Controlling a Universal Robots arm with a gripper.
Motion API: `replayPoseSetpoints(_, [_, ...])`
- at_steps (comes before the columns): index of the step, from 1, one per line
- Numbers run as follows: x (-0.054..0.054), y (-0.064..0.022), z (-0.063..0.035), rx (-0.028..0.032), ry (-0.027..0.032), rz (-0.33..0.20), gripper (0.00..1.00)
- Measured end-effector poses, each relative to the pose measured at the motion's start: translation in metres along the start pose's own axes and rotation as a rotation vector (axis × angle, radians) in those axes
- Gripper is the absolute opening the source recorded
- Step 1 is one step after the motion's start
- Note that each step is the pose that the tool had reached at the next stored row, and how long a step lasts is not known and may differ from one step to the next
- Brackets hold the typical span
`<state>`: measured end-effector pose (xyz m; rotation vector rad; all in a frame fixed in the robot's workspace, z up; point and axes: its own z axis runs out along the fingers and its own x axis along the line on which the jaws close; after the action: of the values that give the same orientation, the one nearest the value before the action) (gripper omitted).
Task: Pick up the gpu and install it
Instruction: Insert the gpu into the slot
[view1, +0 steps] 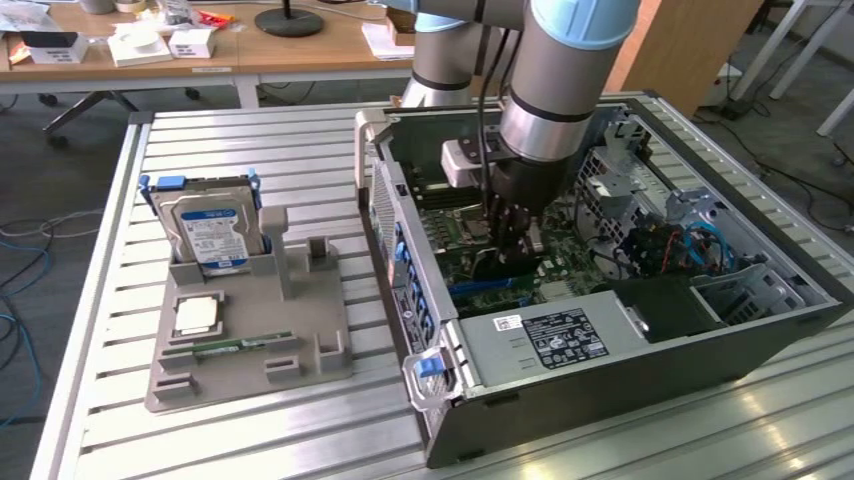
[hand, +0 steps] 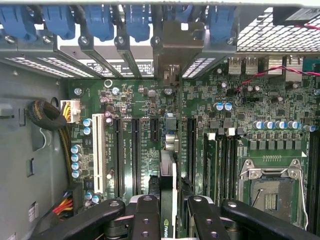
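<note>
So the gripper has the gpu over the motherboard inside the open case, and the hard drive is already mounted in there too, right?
Not quite. The exterior view shows the hard drive standing in the grey holder on the table outside the case, at that view's left. The rest holds: the gripper is shut on the gpu over the motherboard inside the case.

Robotics lab / test workshop w/ office furniture around it. Centre of the exterior view: industrial robot arm (view1: 567, 70) over a slatted aluminium-profile surface (view1: 240, 150). The surface carries an opened desktop PC case (view1: 641, 370) and a grey fixture tray (view1: 254, 350) w/ a hard drive (view1: 210, 235) stood in it. Upper left: wooden desk (view1: 294, 55) w/ small white boxes (view1: 140, 45). Left edge: loose cables (view1: 20, 240) on the grey floor (view1: 67, 170). Wrist view: bare motherboard (hand: 135, 100) inside the case.
</note>
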<state>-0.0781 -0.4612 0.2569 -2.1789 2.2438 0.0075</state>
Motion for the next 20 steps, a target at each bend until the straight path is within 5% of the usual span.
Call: replayPoseSetpoints(20, [0.0000, 0.0029, 0.0044, -0.0002, 0.0000, 0.000, 0.26])
